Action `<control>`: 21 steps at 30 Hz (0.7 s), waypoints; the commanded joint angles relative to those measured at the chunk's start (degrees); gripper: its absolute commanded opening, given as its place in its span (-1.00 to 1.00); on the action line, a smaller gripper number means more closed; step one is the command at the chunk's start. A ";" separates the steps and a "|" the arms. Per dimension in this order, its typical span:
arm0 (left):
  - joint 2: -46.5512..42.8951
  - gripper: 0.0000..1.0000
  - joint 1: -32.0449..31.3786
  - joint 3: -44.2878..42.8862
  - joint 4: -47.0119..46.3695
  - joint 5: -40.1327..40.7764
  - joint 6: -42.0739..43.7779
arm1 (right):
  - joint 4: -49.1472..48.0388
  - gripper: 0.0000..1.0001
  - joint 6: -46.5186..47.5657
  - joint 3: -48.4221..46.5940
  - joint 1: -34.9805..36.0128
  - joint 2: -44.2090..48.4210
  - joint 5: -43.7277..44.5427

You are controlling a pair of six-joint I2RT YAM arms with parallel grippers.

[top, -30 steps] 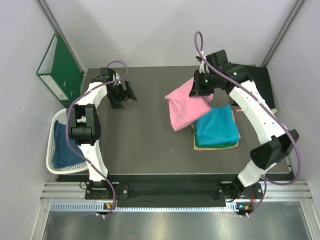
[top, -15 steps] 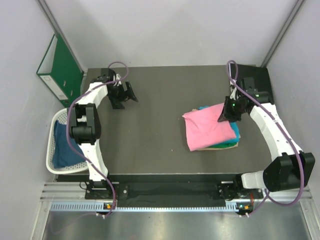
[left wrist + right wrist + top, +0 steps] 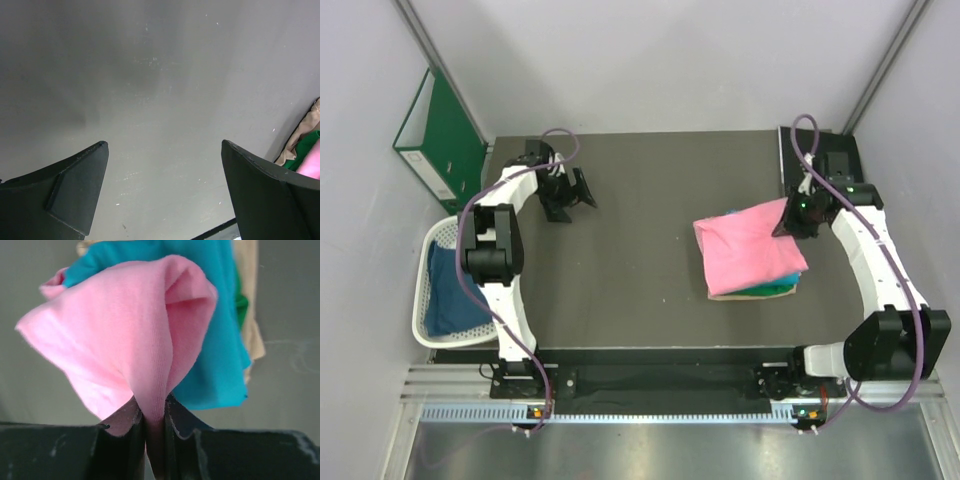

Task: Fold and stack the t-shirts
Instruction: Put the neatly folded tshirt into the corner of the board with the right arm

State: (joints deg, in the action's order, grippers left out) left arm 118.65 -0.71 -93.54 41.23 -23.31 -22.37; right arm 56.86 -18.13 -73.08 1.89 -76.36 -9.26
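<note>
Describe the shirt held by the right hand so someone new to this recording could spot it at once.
Start on the right side of the dark tabletop, where a pile of folded cloth lies. The bright pink cloth t-shirt is the pile's top layer, one corner pinched in the right hand. It alone is pink; the teal cloth t-shirt only peeks out beneath it.

Several shirts before us
We see the pink shirt (image 3: 748,250) folded atop the teal shirt (image 3: 220,340), one corner lifted; the dark blue shirt (image 3: 448,290) sits crumpled in the basket (image 3: 421,300).
</note>
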 commanded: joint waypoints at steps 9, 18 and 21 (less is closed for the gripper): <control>-0.70 0.97 -6.58 -1.56 -0.54 -2.70 -0.92 | -12.73 -0.70 1.08 11.99 -8.31 -6.17 2.40; -2.37 0.97 -15.19 -2.62 -1.68 -5.34 -1.62 | -9.41 0.56 -2.26 7.26 -7.96 -8.29 22.83; -3.33 0.97 -16.25 -1.65 -1.68 -5.25 -1.97 | -6.68 1.00 -0.51 2.86 -7.25 -3.55 25.25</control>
State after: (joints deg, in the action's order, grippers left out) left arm 118.65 -16.16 -93.97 40.71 -27.05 -23.68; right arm 48.99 -19.46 -62.98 -5.61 -85.54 5.26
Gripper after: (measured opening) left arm 0.985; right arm 0.943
